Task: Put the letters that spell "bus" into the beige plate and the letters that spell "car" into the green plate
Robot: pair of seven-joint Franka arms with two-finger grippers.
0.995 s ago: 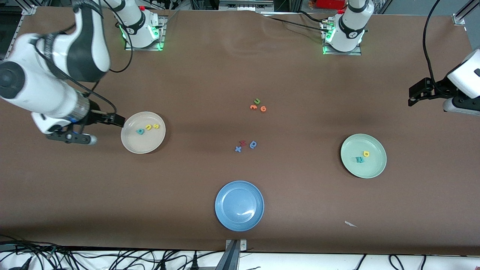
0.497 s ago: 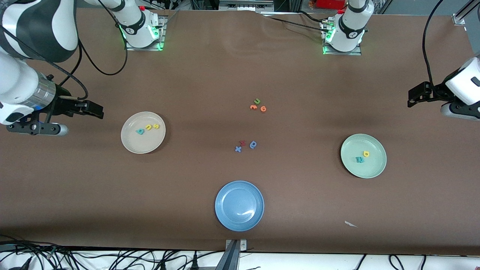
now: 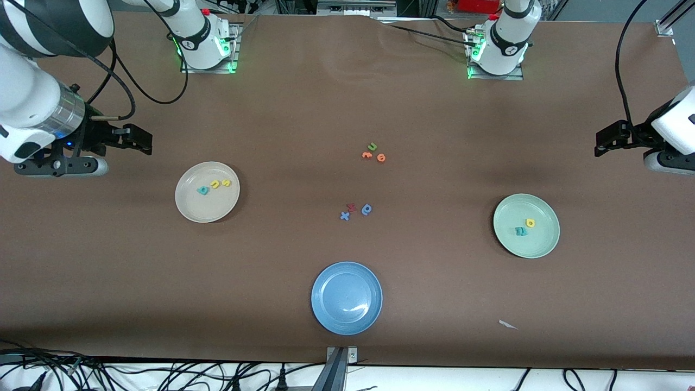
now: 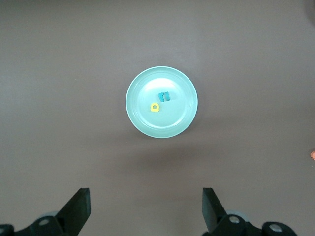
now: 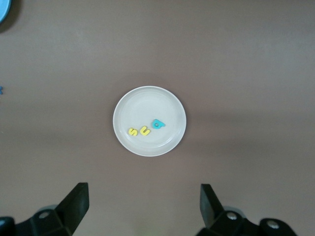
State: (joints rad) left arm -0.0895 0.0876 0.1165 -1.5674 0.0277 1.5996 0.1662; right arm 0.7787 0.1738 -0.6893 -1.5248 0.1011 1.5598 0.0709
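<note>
Pulling right gripper (image 3: 138,139) away from beige plate (image 3: 187,209), both grippers open, empty, left gripper (image 3: 611,140) idling; risking cable snag.

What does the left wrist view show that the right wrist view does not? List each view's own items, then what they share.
Only the left wrist view: the green plate holding a yellow letter and two teal letters, seen past the open left gripper.

Only the right wrist view: the beige plate holding two yellow letters and a teal letter, the blue plate's edge, and the open right gripper.

Both: the brown table, a plate with three letters, and empty open fingers.
</note>
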